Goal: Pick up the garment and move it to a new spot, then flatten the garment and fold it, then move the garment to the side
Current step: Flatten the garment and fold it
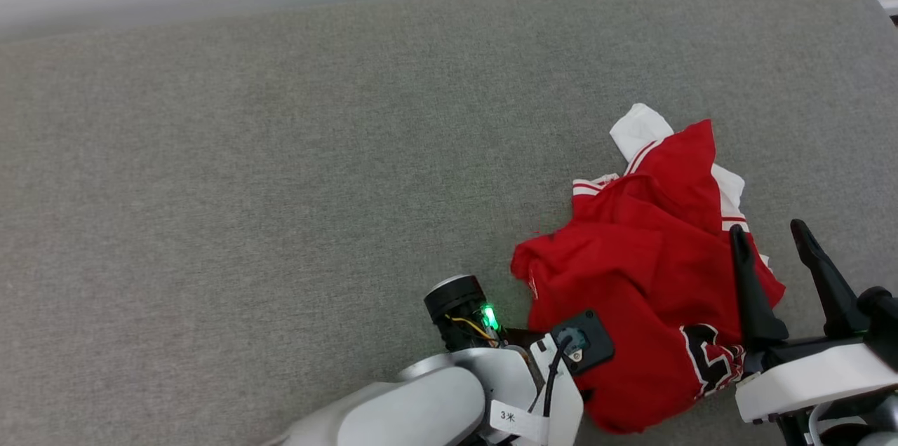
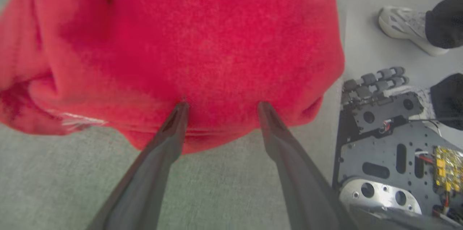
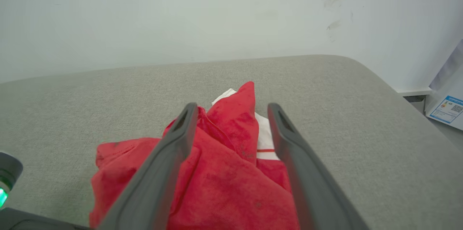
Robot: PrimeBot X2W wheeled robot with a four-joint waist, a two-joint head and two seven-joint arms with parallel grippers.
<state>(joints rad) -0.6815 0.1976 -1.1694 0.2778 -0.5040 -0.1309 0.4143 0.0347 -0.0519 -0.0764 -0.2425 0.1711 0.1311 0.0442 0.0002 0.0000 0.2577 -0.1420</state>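
The garment (image 1: 645, 271), a red jersey with white sleeves and striped trim, lies crumpled on the grey padded surface (image 1: 280, 151) at the near right, part of its black lettering (image 1: 708, 355) showing. My left gripper (image 2: 223, 105) is open, both fingertips close to the red cloth (image 2: 202, 42) near its lower edge. In the head view that arm's wrist (image 1: 561, 355) covers the garment's near left part and hides the fingers. My right gripper (image 1: 768, 235) is open over the garment's right edge, above the cloth. In the right wrist view the right gripper (image 3: 233, 109) frames a raised red fold (image 3: 235, 121).
The padded surface reaches a pale wall at the back and rounds off at its right corner (image 1: 849, 4). In the left wrist view, beyond the surface's edge, stand my wheeled base (image 2: 387, 143) and a person's shoe (image 2: 405, 27). A labelled white box (image 3: 448, 107) sits on the floor at the right.
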